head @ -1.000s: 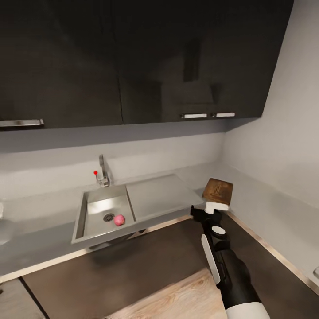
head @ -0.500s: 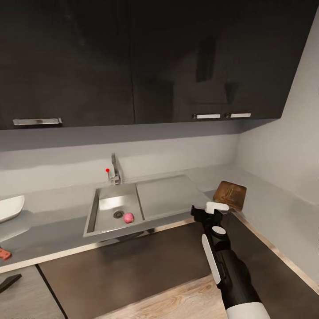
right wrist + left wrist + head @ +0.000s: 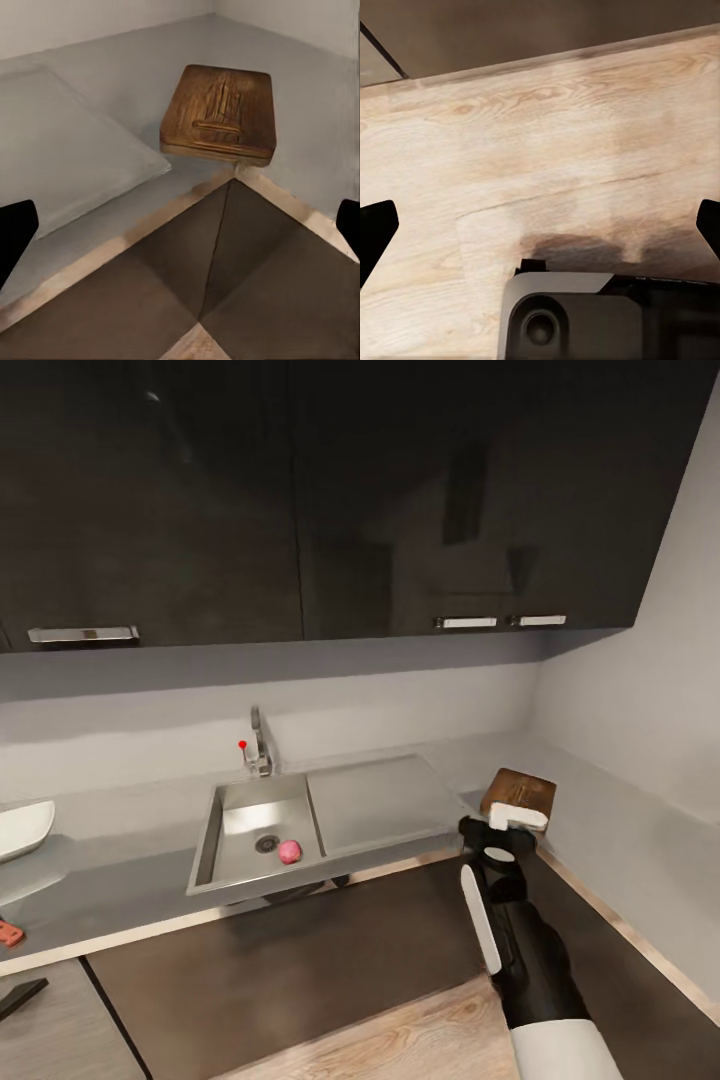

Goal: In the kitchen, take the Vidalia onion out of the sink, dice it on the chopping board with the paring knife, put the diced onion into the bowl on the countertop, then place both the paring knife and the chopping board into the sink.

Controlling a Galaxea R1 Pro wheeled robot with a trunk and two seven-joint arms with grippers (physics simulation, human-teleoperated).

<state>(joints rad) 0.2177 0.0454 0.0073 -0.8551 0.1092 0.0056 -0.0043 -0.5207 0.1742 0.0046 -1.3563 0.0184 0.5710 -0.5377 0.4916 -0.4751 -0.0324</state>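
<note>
Vidalia onion (image 3: pixel 289 851): a small pink-red ball on the floor of the sink (image 3: pixel 205 843), just beside the round drain (image 3: pixel 266 844), on the drainboard side; it lies where it lay half a second ago.

Chopping board (image 3: pixel 519 794): brown wood, lying on the countertop (image 3: pixel 100 885) in the corner past the drainboard's (image 3: pixel 380 802) end; in the right wrist view the chopping board (image 3: pixel 219 112) sits at the counter's front edge, apart from the drainboard (image 3: pixel 60 142).

Right gripper (image 3: pixel 515 818): held out in front of the board. In the head view its white tip now overlaps the board's near edge, whereas half a second ago it sat lower and further left, overlapping the board's near left corner (the rest of the view has hardly shifted, so this is the arm's own move). In the right wrist view the two dark fingertips (image 3: pixel 15 232) stand at opposite edges, spread wide with nothing between them.

Left gripper (image 3: pixel 540 225): points down at pale wood-grain floor (image 3: pixel 547 135); its dark fingertips (image 3: pixel 373 229) also stand wide apart, holding nothing.

Bowl (image 3: pixel 22 828): white, at the head view's left edge on the countertop, well apart from the sink.

Paring knife (image 3: pixel 9 933): only a red-orange end shows at the left edge, near the counter's front (too little of it to tell how it lies).

Tap (image 3: pixel 259 745): chrome, behind the basin, with its red-tipped lever.

Wall cabinets (image 3: pixel 300 500): dark, glossy, above the counter.
</note>
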